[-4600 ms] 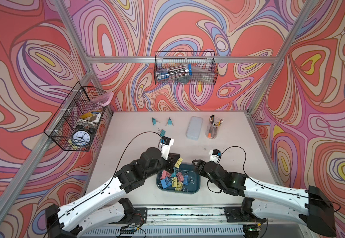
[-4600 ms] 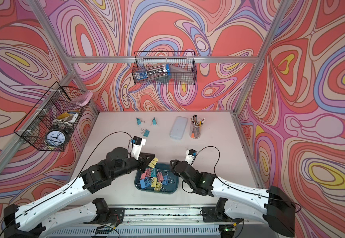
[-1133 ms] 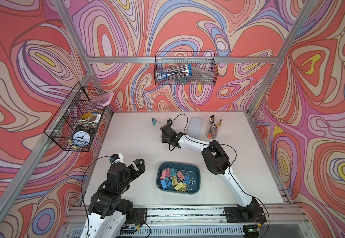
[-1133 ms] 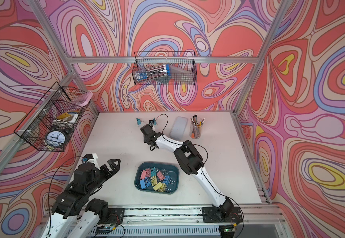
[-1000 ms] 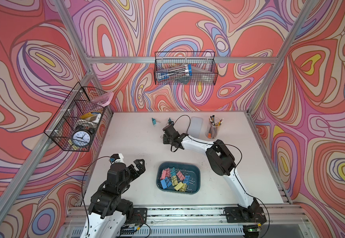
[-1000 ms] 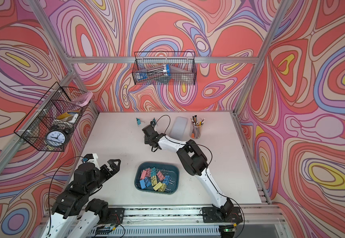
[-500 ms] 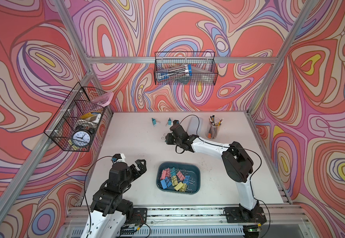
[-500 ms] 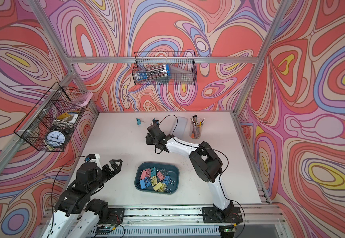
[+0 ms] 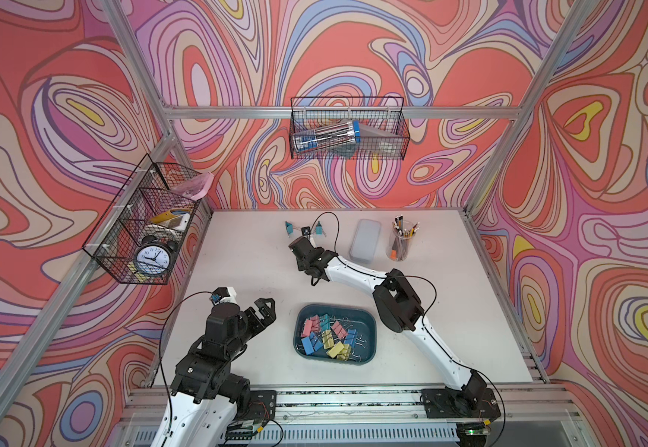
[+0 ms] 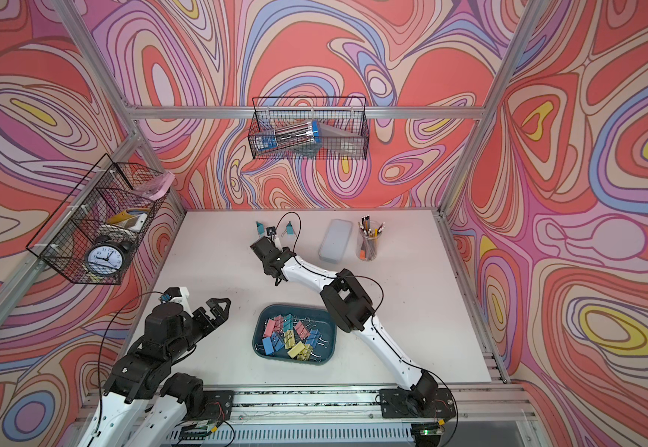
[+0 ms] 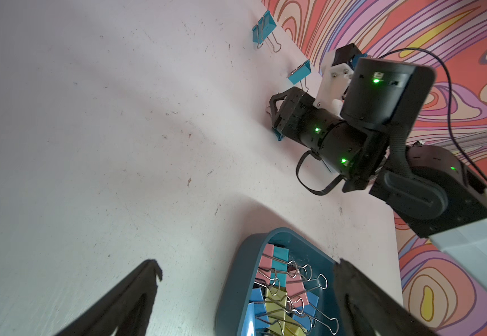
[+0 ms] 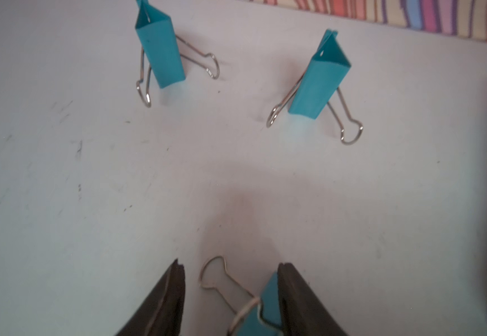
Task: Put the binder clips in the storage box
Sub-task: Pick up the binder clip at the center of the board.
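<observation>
The storage box (image 9: 336, 308) (image 10: 295, 307) (image 11: 236, 279) is a dark teal tray at the table's front middle. It holds several pink, yellow, blue and teal binder clips (image 9: 328, 336) (image 10: 289, 336) (image 11: 283, 285). Two teal clips (image 12: 160, 55) (image 12: 319, 87) stand at the back (image 9: 288, 227) (image 9: 319, 229). A third teal clip (image 12: 261, 308) lies on the table between the parted jaws of my right gripper (image 12: 230, 266) (image 9: 295, 244), one finger against its body. My left gripper (image 11: 248, 263) (image 9: 262, 309) hangs open and empty, left of the box.
A pale grey case (image 9: 365, 240) and a pencil cup (image 9: 401, 242) stand at the back right. Black wire baskets hang on the back wall (image 9: 347, 133) and the left wall (image 9: 144, 232). My right arm's elbow (image 9: 396, 305) hangs just right of the box.
My right gripper's jaws have drawn closer around the teal clip on the table, and that arm's elbow has swung sideways. The left arm has moved aside and down.
</observation>
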You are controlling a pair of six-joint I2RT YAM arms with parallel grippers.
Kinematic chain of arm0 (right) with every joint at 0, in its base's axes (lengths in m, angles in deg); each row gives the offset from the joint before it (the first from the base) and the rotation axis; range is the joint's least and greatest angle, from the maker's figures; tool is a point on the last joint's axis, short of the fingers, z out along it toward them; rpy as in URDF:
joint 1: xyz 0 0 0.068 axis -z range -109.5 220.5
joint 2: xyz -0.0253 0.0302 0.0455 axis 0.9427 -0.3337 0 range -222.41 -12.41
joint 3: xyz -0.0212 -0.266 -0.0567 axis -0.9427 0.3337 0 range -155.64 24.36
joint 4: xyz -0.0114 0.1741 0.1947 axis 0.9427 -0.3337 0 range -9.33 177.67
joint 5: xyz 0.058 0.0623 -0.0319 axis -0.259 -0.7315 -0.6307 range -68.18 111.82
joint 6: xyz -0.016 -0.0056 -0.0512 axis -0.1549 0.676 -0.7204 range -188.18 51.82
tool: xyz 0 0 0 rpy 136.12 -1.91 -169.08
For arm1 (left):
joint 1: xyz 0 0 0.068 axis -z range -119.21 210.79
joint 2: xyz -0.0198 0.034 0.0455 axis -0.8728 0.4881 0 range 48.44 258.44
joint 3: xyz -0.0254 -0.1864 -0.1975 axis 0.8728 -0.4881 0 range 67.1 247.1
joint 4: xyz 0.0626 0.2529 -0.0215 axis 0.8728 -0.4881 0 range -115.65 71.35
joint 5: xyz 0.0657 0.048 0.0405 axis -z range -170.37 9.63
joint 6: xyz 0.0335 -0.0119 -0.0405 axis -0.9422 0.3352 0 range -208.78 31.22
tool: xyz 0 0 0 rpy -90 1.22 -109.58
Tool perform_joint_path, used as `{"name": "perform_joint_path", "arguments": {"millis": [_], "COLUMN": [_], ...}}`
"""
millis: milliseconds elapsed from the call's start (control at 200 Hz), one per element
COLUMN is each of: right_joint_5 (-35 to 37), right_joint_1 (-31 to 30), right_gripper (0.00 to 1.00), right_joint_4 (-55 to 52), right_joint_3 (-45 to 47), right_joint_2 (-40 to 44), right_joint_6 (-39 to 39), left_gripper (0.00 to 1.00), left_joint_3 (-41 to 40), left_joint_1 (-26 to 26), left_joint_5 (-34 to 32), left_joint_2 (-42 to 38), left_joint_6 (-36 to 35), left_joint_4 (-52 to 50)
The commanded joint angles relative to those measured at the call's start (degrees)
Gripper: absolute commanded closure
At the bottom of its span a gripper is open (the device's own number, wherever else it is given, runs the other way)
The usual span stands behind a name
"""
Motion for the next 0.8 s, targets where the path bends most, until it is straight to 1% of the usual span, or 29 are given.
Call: {"name": "perform_joint_path", "arguments": {"millis": [0,90,160,225,290,335,401,551,671,796], "right_joint_5": [9.66,11.55,10.04,9.32,8.71,8.18,6.67,1.19,-1.82,-1.69], "right_joint_1": [-0.83,-1.10,-1.10,-1.16,-1.21,-1.32,-1.46,-1.78,-2.50,-4.14], "right_gripper": [0.54,0.66,0.77,0.87,0.94,0.97,1.00,1.00,1.00,1.00], "right_joint_4": [-2.88,0.19,3.46,4.14,4.25,4.38,4.79,7.02,10.34,13.97], "right_joint_3": [-3.23,-0.60,3.07,4.91,6.35,7.26,8.92,14.75,23.31,34.21], "right_joint_2": [-1.68,-0.28,1.84,3.36,5.01,6.31,8.86,16.97,26.04,37.05], "right_joint_6": [-7.24,-9.21,-9.74,-9.16,-8.33,-7.68,-6.40,-1.79,2.63,6.62], "left_gripper": [0.01,0.01,0.01,0.01,0.01,0.01,0.01,0.01,0.01,0.01], "left_joint_3": [0.66,0.54,0.18,0.08,0.22,0.29,0.31,0.48,0.40,0.49], "left_joint_1": [-0.31,-0.31,-0.32,-0.31,-0.31,-0.31,-0.31,-0.31,-0.31,-0.31], "left_joint_5": [-0.06,-0.35,-0.35,-0.18,0.04,0.09,0.17,0.59,1.72,5.08], "left_joint_2": [0.05,-0.38,-0.66,-0.56,-0.33,-0.19,-0.19,0.01,0.98,3.25], "left_joint_6": [-1.57,-1.77,-1.68,-1.59,-1.59,-1.59,-1.65,-2.23,-4.48,-7.65], "left_joint_4": [0.28,-0.10,0.04,0.22,0.33,0.40,0.40,1.12,3.45,7.43]}}
